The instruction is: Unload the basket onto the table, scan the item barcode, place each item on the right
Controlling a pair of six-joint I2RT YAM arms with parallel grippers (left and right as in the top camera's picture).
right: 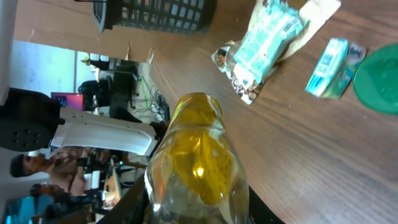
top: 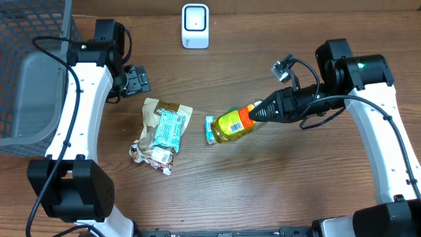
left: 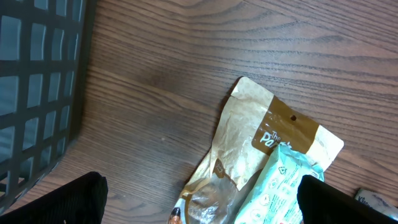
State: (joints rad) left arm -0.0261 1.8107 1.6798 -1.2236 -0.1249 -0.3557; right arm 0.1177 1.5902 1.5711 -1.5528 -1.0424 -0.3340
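Observation:
A clear bottle of yellow liquid [top: 233,122] hangs on its side above the table, with my right gripper [top: 258,112] shut on its clear end. A white barcode patch on its label faces up. In the right wrist view the bottle [right: 196,162] fills the space between the dark fingers [right: 134,205]. A white scanner [top: 195,26] stands at the far edge of the table, well away from the bottle. My left gripper [top: 135,80] is open and holds nothing, well above the table beside a pile of snack packets [top: 161,131]. In its wrist view the fingers [left: 62,202] straddle a brown bag [left: 261,137].
A small teal box [top: 210,129] lies beside the bottle's base. A grey mesh basket [top: 33,33] sits at the left edge. A teal packet [left: 280,186] lies on the brown bag.

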